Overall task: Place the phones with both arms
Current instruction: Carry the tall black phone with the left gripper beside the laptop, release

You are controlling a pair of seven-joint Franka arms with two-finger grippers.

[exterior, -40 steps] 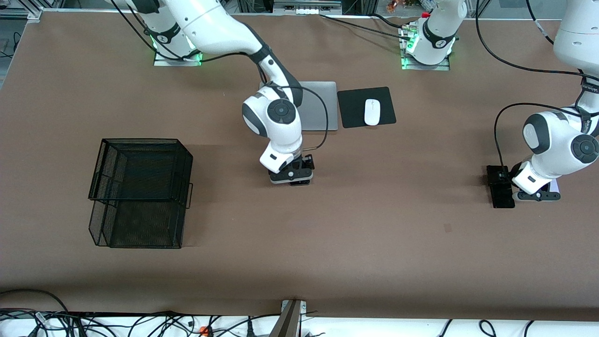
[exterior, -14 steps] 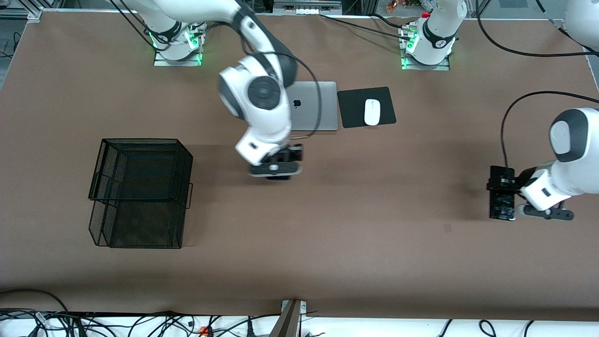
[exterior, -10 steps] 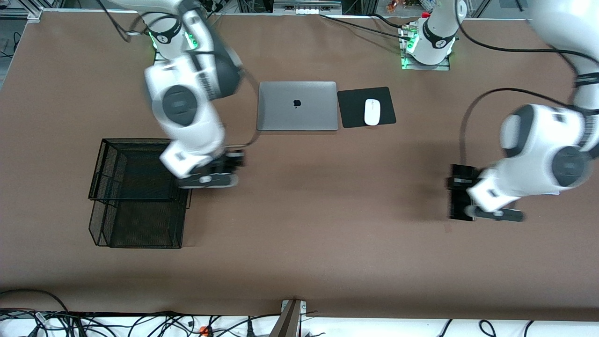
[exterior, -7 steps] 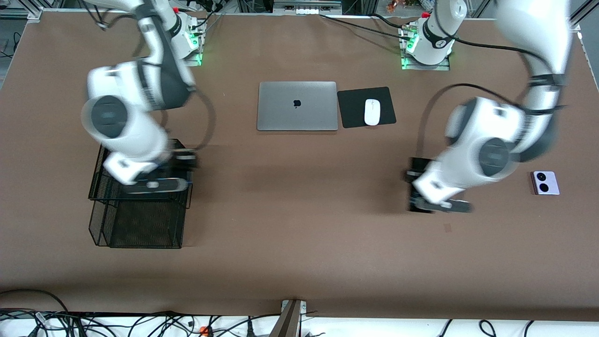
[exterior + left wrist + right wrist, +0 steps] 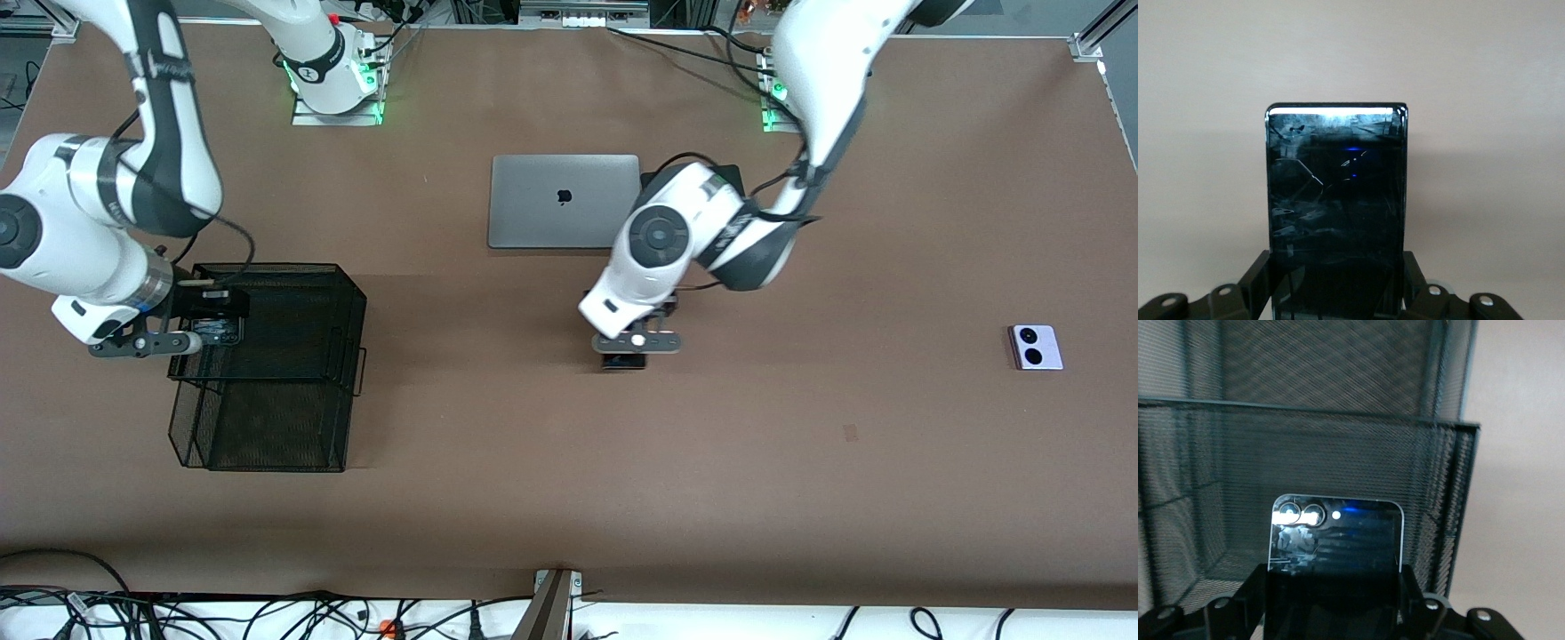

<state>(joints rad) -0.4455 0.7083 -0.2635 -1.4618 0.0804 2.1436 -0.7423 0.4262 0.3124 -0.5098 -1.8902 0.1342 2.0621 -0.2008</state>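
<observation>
We see the right gripper [image 5: 206, 327] clenched on the small squarish black flip phone [image 5: 1334, 538], hanging over the edge of the black wire-mesh basket [image 5: 293, 373], its white arm bent down from its base. The left gripper [image 5: 633, 345] clamps the long slim black slab phone [image 5: 1337, 200] over bare brown table [image 5: 569, 462], near the closed grey laptop [image 5: 564, 202]. 1 lavender-white squarish phone [image 5: 1037, 347] lies toward the left arm's end.

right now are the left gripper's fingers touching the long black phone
Touching. In the left wrist view the left gripper has the long slim black slab clamped between its fingers, which press against both its long edges with no gap.
</observation>
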